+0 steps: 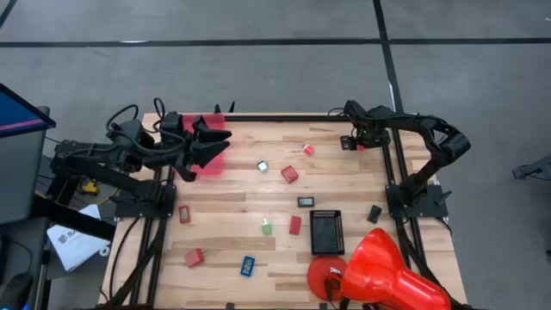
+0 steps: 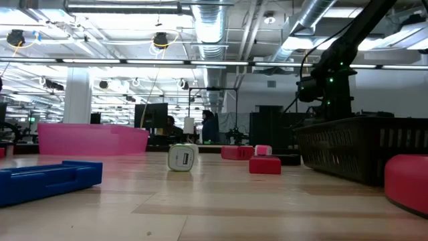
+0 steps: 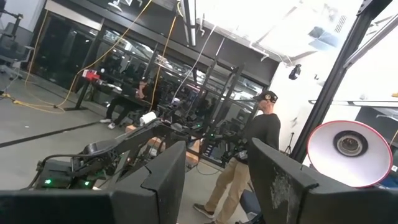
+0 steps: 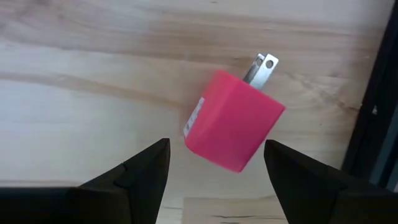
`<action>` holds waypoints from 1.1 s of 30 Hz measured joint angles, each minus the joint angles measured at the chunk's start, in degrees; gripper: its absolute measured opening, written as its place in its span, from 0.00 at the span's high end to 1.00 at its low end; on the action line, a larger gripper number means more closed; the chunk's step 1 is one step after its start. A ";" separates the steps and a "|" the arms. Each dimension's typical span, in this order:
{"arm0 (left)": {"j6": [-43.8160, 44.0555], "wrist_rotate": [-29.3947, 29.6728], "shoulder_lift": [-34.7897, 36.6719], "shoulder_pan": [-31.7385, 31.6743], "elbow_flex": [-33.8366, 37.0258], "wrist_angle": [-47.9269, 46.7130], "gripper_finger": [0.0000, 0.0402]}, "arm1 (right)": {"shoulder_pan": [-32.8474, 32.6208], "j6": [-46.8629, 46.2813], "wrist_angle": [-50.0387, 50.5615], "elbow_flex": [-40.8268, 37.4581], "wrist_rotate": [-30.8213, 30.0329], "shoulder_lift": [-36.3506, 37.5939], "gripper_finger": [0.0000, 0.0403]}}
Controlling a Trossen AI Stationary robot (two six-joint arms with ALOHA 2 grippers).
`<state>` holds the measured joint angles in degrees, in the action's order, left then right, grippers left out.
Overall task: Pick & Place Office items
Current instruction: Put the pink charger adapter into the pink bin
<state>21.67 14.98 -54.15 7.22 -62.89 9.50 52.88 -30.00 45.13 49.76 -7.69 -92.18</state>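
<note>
Right gripper [image 4: 214, 171] hovers, fingers apart and empty, over a red plug block [image 4: 233, 121] near the bench's far right corner; centre it before closing. Left gripper [image 3: 214, 180], part-open, holds nothing

Bare wood around pink charger [image 4: 233, 121]

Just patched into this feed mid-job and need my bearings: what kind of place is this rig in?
Probably a robotics lab or industrial workshop: exposed silver ductwork and hanging lights under an open ceiling, dark equipment frames with yellow cables, a person walking past, and a wooden worktable on bare concrete.
</note>
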 joint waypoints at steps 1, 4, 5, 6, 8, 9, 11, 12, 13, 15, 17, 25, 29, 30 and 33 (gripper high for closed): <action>0.00 0.00 0.00 0.00 0.00 0.00 0.59 | 0.00 -0.01 -0.01 0.00 0.06 0.00 0.37; 0.02 0.00 0.00 0.00 0.00 0.00 0.59 | 0.00 -0.02 0.00 0.00 0.07 0.00 0.37; 0.02 0.00 0.00 0.00 0.00 0.00 0.59 | 0.00 -0.10 0.01 0.00 0.03 0.00 0.37; 0.02 -0.01 0.00 0.00 0.00 0.00 0.59 | 0.00 -0.35 0.01 0.00 -0.08 0.00 0.38; 0.02 -0.01 0.00 0.00 0.00 0.00 0.59 | 0.00 -1.02 -0.03 0.00 -0.31 0.02 0.39; 0.04 -0.01 0.00 0.00 0.00 0.00 0.59 | 0.00 -1.31 -0.18 0.00 -0.39 0.02 0.40; 0.07 -0.02 0.00 0.00 0.00 0.00 0.59 | 0.00 -1.50 -0.55 0.00 -0.43 0.02 0.42; 0.13 -0.02 0.00 0.00 0.00 0.00 0.59 | 0.00 -1.50 -0.59 0.00 -0.48 0.02 0.43; 0.22 -0.02 0.00 0.00 0.00 0.00 0.59 | 0.00 -1.52 -0.66 0.00 -0.53 0.02 0.44; 0.24 -0.02 0.00 0.00 0.00 0.00 0.59 | 0.00 -1.62 -0.91 0.00 -0.85 0.02 0.47; 0.25 -0.02 -0.01 0.00 0.00 0.00 0.59 | 0.00 -2.15 -1.10 0.00 -1.00 0.04 0.49; 1.29 -0.67 0.00 0.00 0.00 0.00 0.59 | -0.01 -3.01 -1.98 -0.22 -1.66 0.11 0.59; 1.29 -0.83 0.00 0.00 0.00 0.02 0.59 | -0.42 -3.02 -1.92 -0.26 -1.89 0.13 0.61; 1.30 -0.83 0.00 0.00 0.00 0.01 0.59 | -0.38 -3.01 -1.86 -0.26 -1.88 0.14 0.62; 1.31 -0.83 0.00 0.00 0.00 0.02 0.59 | -0.49 -3.01 -1.35 -0.26 -1.67 0.15 0.62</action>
<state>22.98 14.15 -54.15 7.22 -62.89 9.52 52.39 -33.02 43.78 49.50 -9.36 -92.03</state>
